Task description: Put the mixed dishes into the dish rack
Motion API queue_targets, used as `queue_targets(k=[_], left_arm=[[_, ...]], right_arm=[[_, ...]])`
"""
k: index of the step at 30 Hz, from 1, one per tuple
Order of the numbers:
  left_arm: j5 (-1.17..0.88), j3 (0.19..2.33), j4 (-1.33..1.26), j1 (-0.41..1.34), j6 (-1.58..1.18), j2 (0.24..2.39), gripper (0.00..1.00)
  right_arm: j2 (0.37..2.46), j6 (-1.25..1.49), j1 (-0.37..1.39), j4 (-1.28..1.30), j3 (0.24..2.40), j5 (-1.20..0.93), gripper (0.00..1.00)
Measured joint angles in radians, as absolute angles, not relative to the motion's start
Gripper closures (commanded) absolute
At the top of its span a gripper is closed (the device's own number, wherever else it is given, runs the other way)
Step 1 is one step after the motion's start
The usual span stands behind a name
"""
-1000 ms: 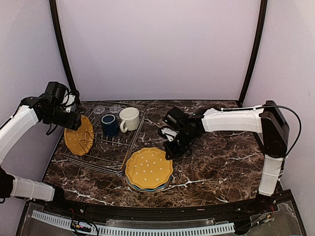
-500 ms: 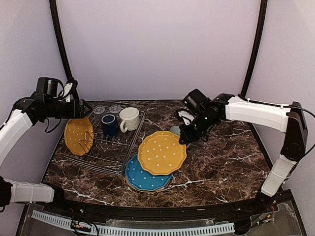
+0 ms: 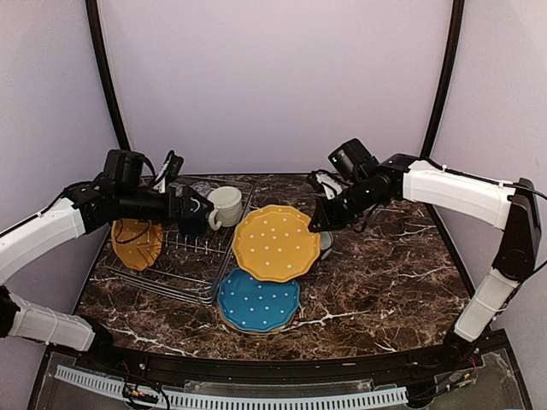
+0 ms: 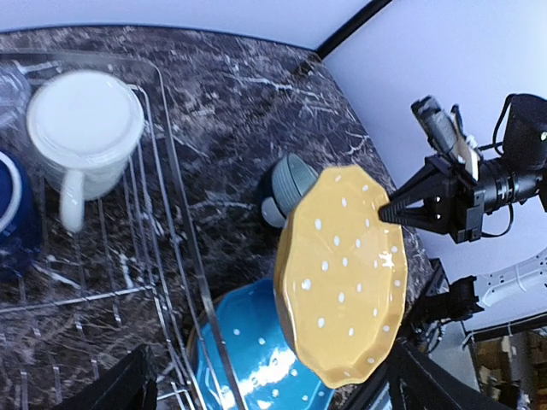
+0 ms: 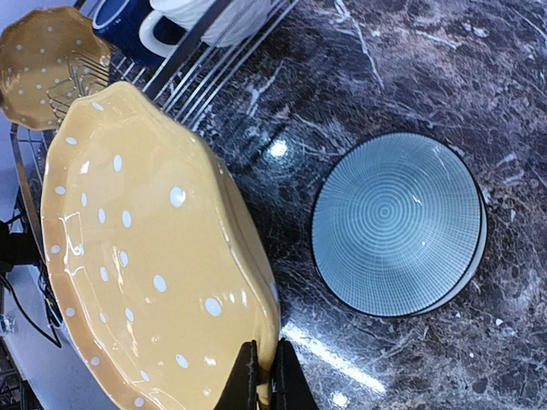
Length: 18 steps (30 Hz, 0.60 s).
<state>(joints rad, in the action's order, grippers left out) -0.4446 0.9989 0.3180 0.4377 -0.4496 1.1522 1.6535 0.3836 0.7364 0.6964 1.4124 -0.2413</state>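
Observation:
My right gripper is shut on the rim of a yellow white-dotted plate, which hangs tilted above the table beside the dish rack. Over the rack my left gripper is open and empty, facing that plate. A second yellow plate stands in the rack's left end. Cream mug and navy mug sit in the rack. A blue plate lies on the table, and a pale green bowl lies behind the held plate.
A clear glass tumbler is at the rack's back corner. Another plate's rim shows under the blue plate. Dark marble table stretches to the right. Black frame posts rise at the back corners.
My right gripper lifted the yellow plate off the stack, uncovering the blue plate, and carried it up and slightly right. My left arm swung right over the rack and opened wider.

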Motion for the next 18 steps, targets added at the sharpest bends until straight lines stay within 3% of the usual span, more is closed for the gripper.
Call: queue_targets(k=[9,18], left_arm=[[-0.588,0.907,0.12,0.509,-0.626,1.265,0.06],[-0.713,0.91,-0.022,0.515,-0.717,1.383,0.31]], right_arm=[[1.668,0.401,0.736,0.612,1.465,-0.326,1.0],[1.676,0.403,0.736,0.599,1.465,-0.368,1.0]])
